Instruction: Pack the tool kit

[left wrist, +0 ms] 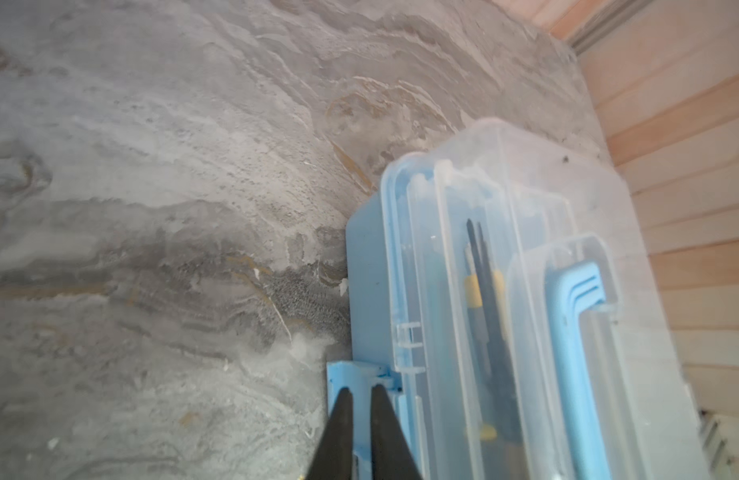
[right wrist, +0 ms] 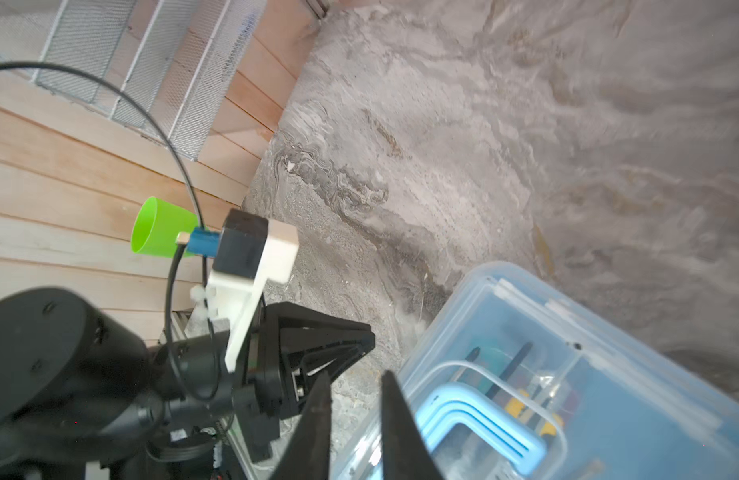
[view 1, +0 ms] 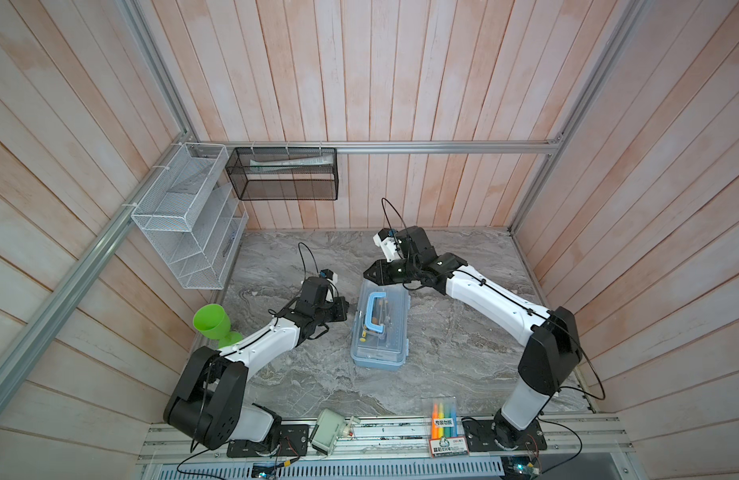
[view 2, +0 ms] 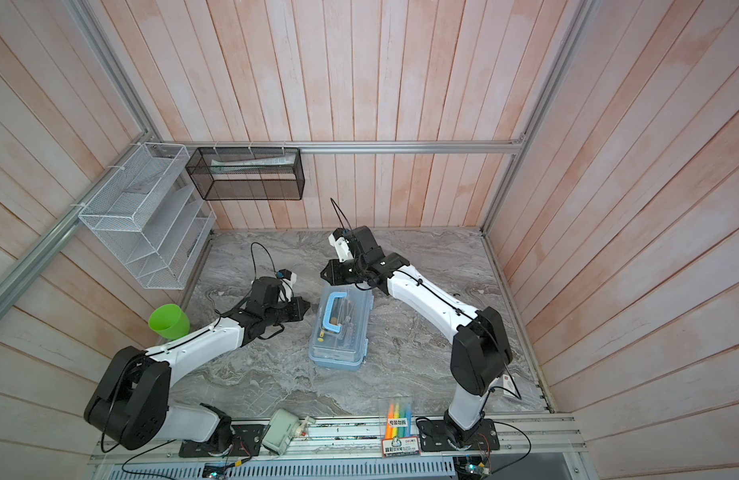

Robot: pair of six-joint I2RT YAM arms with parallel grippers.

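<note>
The tool kit (view 1: 380,332) (view 2: 339,332) is a light-blue case with a clear lid, lying mid-table with the lid down. Its blue handle (view 1: 374,313) lies flat on the lid. Dark screwdrivers (left wrist: 482,266) with yellow collars show through the lid. My left gripper (view 1: 346,309) (view 2: 308,308) (left wrist: 360,389) is at the case's left side, its tips over a blue side latch (left wrist: 338,376), jaws slightly apart, nothing between them. My right gripper (view 1: 365,274) (view 2: 322,274) (right wrist: 355,376) hovers at the case's far left corner, open and empty. The case (right wrist: 609,374) fills a corner of the right wrist view.
A green cup (view 1: 210,318) (right wrist: 160,226) stands at the table's left edge behind the left arm. A highlighter pack (view 1: 444,422) and a white device (view 1: 328,432) lie at the front rail. A white wire rack (view 1: 185,216) and a black mesh basket (view 1: 284,174) hang on the walls.
</note>
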